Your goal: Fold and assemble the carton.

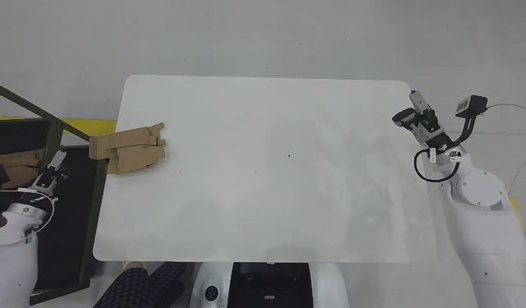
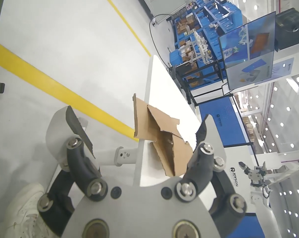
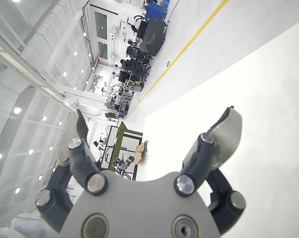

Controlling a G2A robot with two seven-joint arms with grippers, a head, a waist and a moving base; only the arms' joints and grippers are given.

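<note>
Cardboard, brown and only part-folded: the carton [image 1: 131,150] lies on the white table [image 1: 263,218] at its left edge, toward the far-left corner; one panel overhangs that edge, and the flaps seen from the left wrist stand creased and splayed, none tucked or locked. The left gripper [image 2: 138,125] hangs off the table beyond the left edge, above a dark, green-framed stand [image 1: 76,226]; it is near the carton but apart from it, jaws spread wide and holding nothing. Its wrist camera looks at the carton between the fingers; the overhang probably serves this arm, leaving room for a finger to slip under a panel that would otherwise lie flush on the tabletop. The right gripper [image 3: 155,115] hangs just off the right edge near the far-right corner, well apart from the carton with the whole tabletop between them; its jaws too are released and bare, and the post keeps the middle of the table free for the folding. By these views assembly looks barely begun, no wall squared up; the nearer left arm seems likelier to take first hold, with the thin, springy flaps apt to buckle or slide off the edge under a careless pinch.
</note>
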